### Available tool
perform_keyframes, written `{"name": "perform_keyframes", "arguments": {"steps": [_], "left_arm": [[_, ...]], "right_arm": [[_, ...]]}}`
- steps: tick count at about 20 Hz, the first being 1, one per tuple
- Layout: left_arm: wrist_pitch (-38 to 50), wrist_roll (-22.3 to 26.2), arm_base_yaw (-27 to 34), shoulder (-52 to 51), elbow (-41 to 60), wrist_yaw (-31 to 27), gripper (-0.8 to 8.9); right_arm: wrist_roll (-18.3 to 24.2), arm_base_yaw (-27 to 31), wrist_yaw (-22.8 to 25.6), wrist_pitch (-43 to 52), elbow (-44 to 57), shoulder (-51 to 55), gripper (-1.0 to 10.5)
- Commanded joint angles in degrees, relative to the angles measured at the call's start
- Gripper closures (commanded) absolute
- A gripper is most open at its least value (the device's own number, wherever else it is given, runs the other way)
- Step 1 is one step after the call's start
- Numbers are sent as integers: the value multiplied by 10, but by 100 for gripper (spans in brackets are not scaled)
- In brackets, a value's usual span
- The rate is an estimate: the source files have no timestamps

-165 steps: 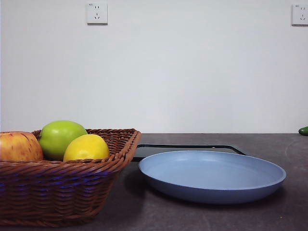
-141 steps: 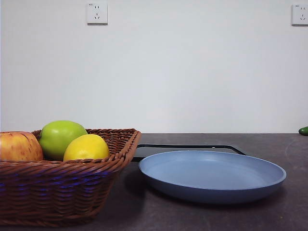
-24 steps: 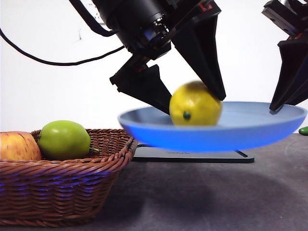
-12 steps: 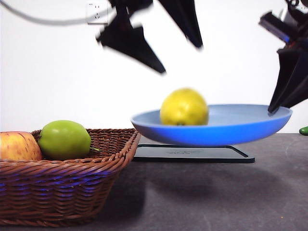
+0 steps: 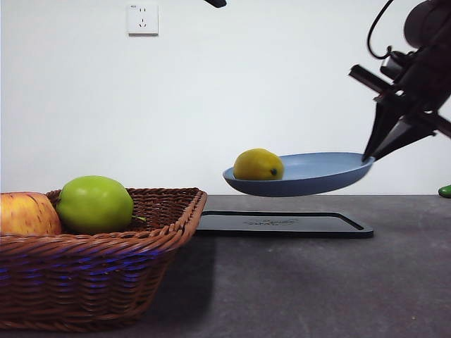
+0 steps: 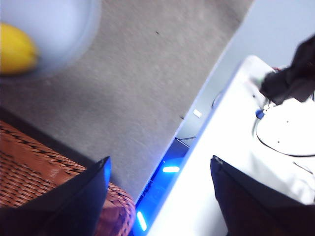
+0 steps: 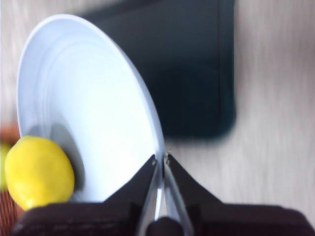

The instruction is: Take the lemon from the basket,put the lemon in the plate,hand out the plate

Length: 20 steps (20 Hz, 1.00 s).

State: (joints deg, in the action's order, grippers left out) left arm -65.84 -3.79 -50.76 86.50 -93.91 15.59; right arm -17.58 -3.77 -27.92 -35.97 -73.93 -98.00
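Now the lemon (image 5: 258,165) lies opposite the right gripper (image 5: 371,153), seemingly at the plate (image 5: 317,176) edge.

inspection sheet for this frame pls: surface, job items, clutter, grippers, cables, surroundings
Surface: dark grey table.
Lemon: in the plate, at the side away from the grip.
Plate: in the air above the black tray, tilted.
Basket: on the table.
Clutter: green apple and red-yellow apple in the basket; green thing at the edge.
Right gripper: shut on the plate's rim.
Left gripper: open, holds nothing.
Cables: black cable on the right arm.
Surroundings: white wall, socket.
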Motion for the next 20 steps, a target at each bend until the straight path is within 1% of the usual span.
{"name": "perform_keyframes", "arguments": {"steps": [1,5,7,9,10,13,16,18,20], "left_arm": [[4,8,-19,7,-11,1,464],[9,3,-32,7,-11,-3,464],[12,0,-32,7,-11,-5,464],[14,-3,-32,7,-11,-5,464],[16,-5,-32,7,-11,-5,464],[23,-5,-32,7,-11,-6,464],[40,-5,-32,7,-11,-12,464],[58,4,-32,7,-11,-63,465],[72,19,-32,7,-11,-125,465]], "right_arm": [[-30,1,-6,12,-50,-56,944],[-37,2,-6,19,-104,-144,944],[-43,4,-6,31,-107,-169,944],[-39,7,-5,34,-107,-181,933],[-38,7,-2,38,-107,-182,910],[-27,7,-3,46,-107,-181,761],[-24,10,-7,35,-107,-177,745],[-8,11,-7,5,-107,-157,745],[30,11,-7,-38,-107,-123,753]]}}
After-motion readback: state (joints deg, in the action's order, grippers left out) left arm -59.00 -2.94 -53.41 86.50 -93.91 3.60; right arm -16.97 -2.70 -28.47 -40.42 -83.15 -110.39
